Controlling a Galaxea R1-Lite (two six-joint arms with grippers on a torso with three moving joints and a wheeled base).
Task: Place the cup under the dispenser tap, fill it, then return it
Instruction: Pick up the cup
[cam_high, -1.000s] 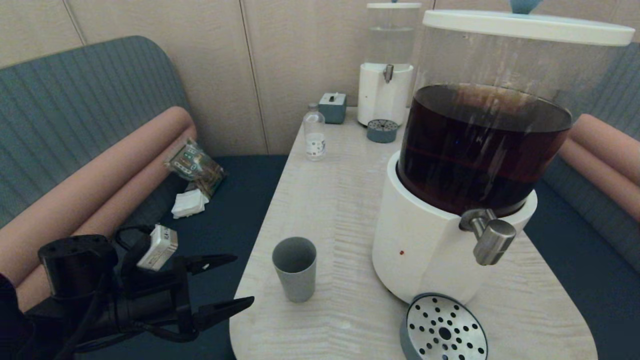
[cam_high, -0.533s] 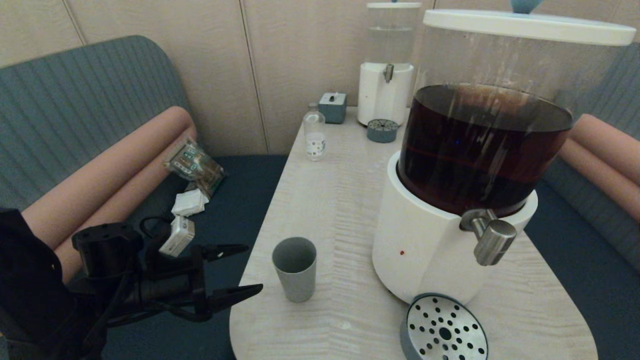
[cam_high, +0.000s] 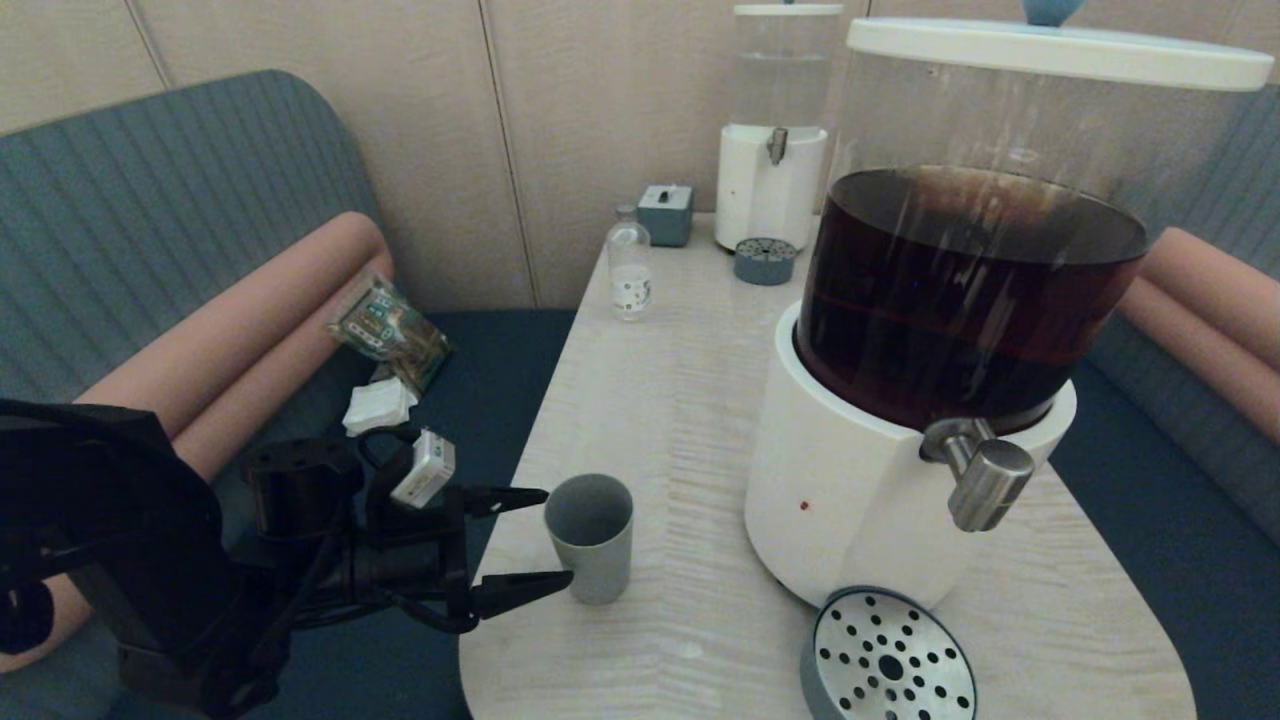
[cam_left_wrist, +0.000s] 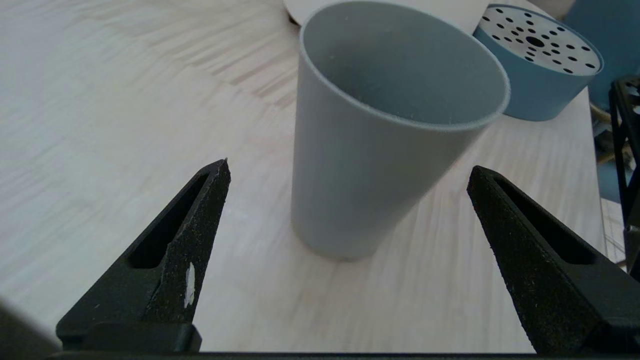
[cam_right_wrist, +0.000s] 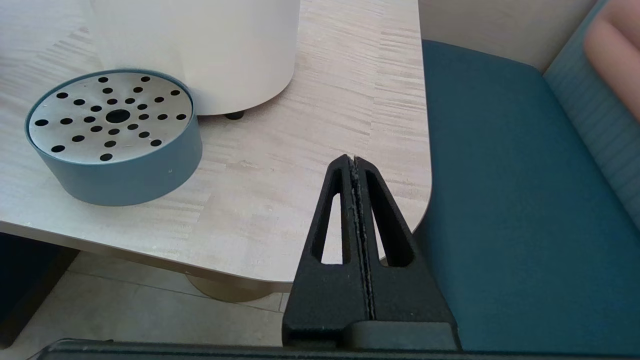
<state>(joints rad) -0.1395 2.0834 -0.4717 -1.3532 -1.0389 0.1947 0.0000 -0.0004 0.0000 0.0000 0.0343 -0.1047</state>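
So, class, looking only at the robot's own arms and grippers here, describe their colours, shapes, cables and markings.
The left arm is matte black with chunky rounded housings and looping black cables. A small white box-shaped module sits on its wrist. The left gripper has two black, tapered, hollow triangular fingers, one bearing a small whitish fleck. The right gripper shows the same black slotted triangular fingers.

The cup (cam_high: 590, 537) is set on the table (cam_high: 680, 400) near its left edge, toward the front. The dispenser (cam_high: 900, 440) is placed to its right, the dispenser tap (cam_high: 985, 482) overhanging the drip tray (cam_high: 888, 660) at the front edge. A bottle (cam_high: 629, 270) and, apparently, a second dispenser (cam_high: 770, 150) are found at the far end.
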